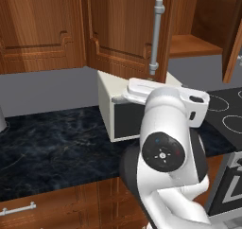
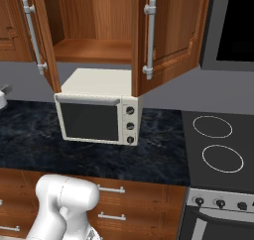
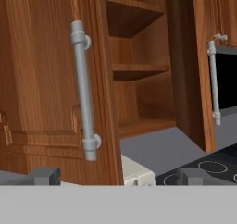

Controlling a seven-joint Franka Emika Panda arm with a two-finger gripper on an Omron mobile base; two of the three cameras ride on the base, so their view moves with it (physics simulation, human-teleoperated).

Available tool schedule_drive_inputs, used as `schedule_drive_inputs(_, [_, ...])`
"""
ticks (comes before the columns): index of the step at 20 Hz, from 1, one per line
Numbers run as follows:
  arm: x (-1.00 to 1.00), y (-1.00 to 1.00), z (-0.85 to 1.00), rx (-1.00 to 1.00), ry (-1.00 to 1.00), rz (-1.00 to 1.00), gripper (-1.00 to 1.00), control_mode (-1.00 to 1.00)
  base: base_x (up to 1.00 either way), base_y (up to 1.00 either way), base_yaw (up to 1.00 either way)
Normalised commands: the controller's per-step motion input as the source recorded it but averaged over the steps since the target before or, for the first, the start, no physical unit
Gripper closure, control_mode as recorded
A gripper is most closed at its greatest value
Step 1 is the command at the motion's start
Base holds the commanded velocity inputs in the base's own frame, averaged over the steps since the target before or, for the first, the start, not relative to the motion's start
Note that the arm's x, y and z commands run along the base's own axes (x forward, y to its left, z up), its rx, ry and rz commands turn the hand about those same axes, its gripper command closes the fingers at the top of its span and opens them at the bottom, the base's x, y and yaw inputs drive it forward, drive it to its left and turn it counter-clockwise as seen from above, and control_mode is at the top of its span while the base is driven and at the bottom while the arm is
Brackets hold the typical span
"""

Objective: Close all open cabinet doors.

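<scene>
Two reddish-brown cabinet doors stand swung open on the wall cabinet over the counter. In the hand view the left door (image 3: pixel 41 79), with its long silver bar handle (image 3: pixel 83 89), is close ahead and left of centre. The right door (image 3: pixel 203 70) and its handle (image 3: pixel 214 82) are farther off. Bare shelves (image 3: pixel 139 70) show between them. My gripper (image 3: pixel 120 176) is open with nothing between its fingertips (image 3: pixel 44 175), short of the left door. The right base view has both open doors (image 2: pixel 42 35) (image 2: pixel 168 30). In the left base view the left door (image 1: pixel 127 24) faces me.
A white toaster oven (image 2: pixel 99 110) sits on the dark marble counter (image 2: pixel 30 140) under the open cabinet. A black stovetop (image 2: pixel 218 145) lies to the right below a dark hood (image 2: pixel 233 26). A closed cabinet door (image 1: pixel 38 29) hangs at left. Drawer fronts (image 2: pixel 124 199) run under the counter.
</scene>
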Motion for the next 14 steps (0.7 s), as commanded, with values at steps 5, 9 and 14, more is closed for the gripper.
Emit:
schedule_drive_inputs(5, [0.43,-0.08,-0.09,0.0,0.0,0.01,-1.0,-1.0,0.0,0.0,0.0])
schedule_drive_inputs(9, [0.45,-0.09,-0.1,0.0,0.0,0.02,-1.0,-1.0,0.0,0.0,0.0])
schedule_drive_inputs(14, [0.43,-0.1,-0.1,0.0,0.0,0.02,-1.0,-1.0,0.0,0.0,0.0])
